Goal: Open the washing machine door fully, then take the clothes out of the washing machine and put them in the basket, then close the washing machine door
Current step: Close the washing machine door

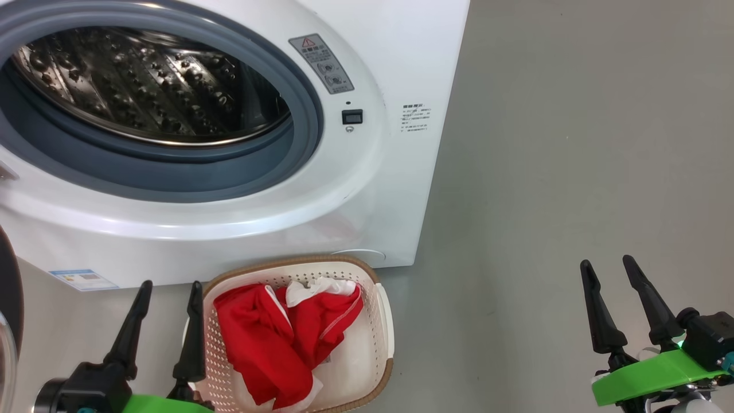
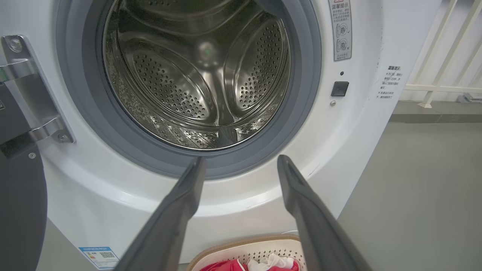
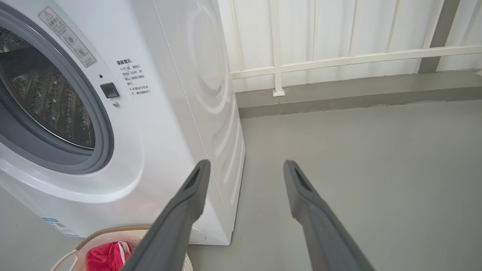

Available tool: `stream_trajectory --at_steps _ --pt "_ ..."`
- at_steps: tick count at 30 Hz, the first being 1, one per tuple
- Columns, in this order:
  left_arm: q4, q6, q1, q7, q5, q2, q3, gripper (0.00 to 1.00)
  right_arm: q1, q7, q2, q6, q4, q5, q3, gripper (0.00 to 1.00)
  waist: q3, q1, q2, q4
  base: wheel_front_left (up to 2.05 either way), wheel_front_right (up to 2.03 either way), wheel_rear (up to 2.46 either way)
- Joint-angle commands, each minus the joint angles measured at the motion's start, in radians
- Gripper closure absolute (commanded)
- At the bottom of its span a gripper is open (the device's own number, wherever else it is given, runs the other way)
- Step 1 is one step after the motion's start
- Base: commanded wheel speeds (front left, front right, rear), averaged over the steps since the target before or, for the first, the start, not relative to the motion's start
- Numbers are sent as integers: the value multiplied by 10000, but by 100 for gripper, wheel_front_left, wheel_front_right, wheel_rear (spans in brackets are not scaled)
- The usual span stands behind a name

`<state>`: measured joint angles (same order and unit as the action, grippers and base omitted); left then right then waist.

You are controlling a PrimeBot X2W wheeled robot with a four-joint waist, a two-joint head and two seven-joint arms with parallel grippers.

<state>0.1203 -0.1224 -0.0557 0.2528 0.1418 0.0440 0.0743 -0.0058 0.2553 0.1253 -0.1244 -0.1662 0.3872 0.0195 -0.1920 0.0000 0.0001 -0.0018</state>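
While the washing machine (image 1: 367, 189) stood with its mouth wide open, the washing machine door (image 2: 19, 210) hung swung out to the left, its dark edge next to the steel hinge (image 2: 34, 94). And look at that drum (image 2: 196, 82): perforated steel, gleaming inside the blue-grey rubber ring (image 1: 172, 178).

Down at the foot of the machine sat the basket (image 1: 383, 310), pushed close to the white front, just below the opening. The clothes (image 1: 275, 338) lay heaped inside it, red with a white scrap at the top, filling the left and middle of the basket.

The left gripper (image 1: 171, 285) hovered just beside the basket's left rim, fingers spread apart, nothing between them. From its own wrist view, the left gripper (image 2: 243, 159) pointed at the lower arc of the rubber ring, with the basket's rim and a bit of red at the bottom edge.

Over on the other side, the right gripper (image 1: 606, 261) hung well apart from the basket, above bare grey floor (image 1: 573, 143), fingers parted and empty too. In its wrist view it aimed past the machine's right front corner, toward the white railing (image 3: 339, 60).
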Motion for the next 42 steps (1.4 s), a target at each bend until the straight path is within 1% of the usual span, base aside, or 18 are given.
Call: stream_trajectory --at_steps 1,8,23,42 --pt "-243 84 -60 89 14 63 292 0 -176 65 134 -63 209 162 -161 0 1 0 -1 4 0 0 0" --pt "-238 120 -64 89 13 63 268 0 -195 65 122 -63 197 163 -164 0 28 0 -1 -5 -38 38 0" --pt "-304 126 3 90 81 63 190 0 -130 65 117 -63 227 188 -193 0 27 0 -1 50 -105 105 0" --pt "-277 119 99 90 120 62 68 0 -44 65 170 -63 182 180 -274 0 143 0 -1 215 -4 4 0"
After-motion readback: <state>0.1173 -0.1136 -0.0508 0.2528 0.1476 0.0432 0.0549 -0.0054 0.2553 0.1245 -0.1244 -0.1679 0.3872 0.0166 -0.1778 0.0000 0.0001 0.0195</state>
